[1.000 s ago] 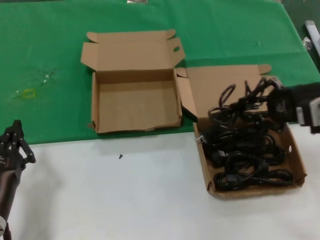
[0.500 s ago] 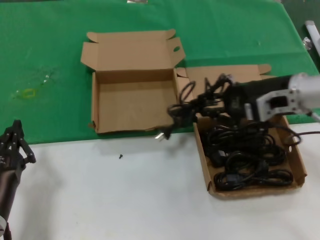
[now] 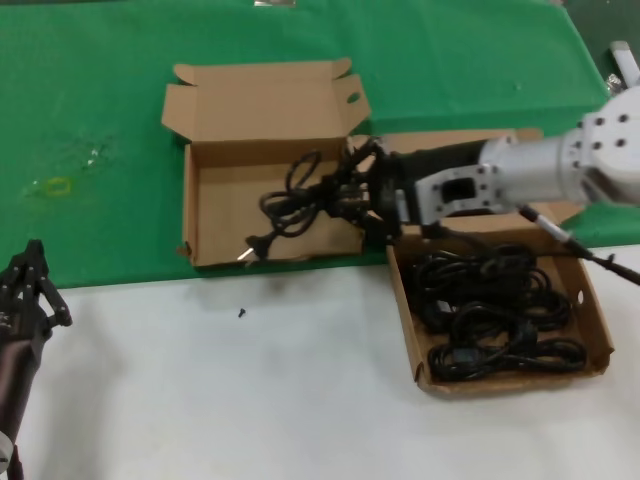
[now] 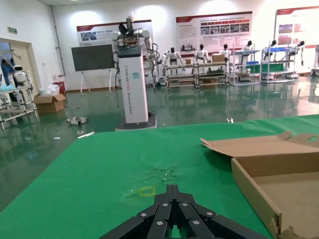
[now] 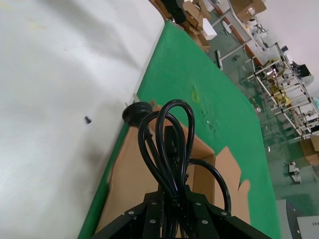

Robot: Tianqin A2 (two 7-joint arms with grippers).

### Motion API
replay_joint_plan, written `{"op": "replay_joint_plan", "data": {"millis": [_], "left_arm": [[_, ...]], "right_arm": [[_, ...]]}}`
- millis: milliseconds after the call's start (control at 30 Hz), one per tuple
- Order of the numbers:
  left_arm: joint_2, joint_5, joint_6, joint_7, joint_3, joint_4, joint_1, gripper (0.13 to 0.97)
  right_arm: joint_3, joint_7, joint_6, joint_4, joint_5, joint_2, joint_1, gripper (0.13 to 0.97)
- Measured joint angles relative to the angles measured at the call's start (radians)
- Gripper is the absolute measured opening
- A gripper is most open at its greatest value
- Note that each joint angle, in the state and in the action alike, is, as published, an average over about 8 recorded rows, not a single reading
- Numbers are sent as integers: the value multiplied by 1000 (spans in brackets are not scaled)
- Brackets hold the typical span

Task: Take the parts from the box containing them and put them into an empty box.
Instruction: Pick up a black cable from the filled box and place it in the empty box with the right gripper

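Power cord point(image 3: 300, 200): a bundled black cable with its plug point(image 3: 256, 243) dangling, hanging over the empty box point(image 3: 270, 245) and not yet resting on its floor.
Right gripper point(image 3: 352, 195): reaches in across the box's right wall, fingers clamped on the coil; the right wrist view shows loops point(image 5: 167, 144) rising out of the pinch.
Source: the box containing them point(image 3: 598, 325) sits just to the right, with several more black cords point(image 3: 495, 310) coiled inside.
Doing it well: I would lower until the plug and loops settle on the cardboard, near the middle, before letting go; a drop from height could leave a loop over the low, uneven front wall.
Risk: a trailing loop may snag on the side flap between the two boxes.
Left gripper point(image 3: 30, 285): parked at the near left edge, fingers together, well apart from both boxes.
Surface: green mat point(image 3: 100, 120) under the boxes, white tabletop point(image 3: 250, 400) nearer, a small dark speck point(image 3: 241, 313) on it.
Room: a large hall with a glossy floor, display boards point(image 4: 214, 31), shelving and a white robot stand point(image 4: 133, 79).
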Motion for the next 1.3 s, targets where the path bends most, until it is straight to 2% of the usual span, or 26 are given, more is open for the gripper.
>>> {"op": "replay_joint_plan", "data": {"millis": [233, 433, 967, 1300], "left_arm": [[0, 0, 0, 0, 0, 0, 0, 142], [0, 0, 0, 0, 0, 0, 0, 142], [0, 0, 0, 0, 0, 0, 0, 142], [0, 0, 0, 0, 0, 0, 0, 142]], "right_arm": [[-22, -20, 48, -120, -19, -92, 49, 212], [-21, -86, 97, -275, -17, -179, 102, 212], [76, -472, 182, -741, 66, -345, 230, 217], [145, -629, 194, -904, 110, -377, 283, 287]]}}
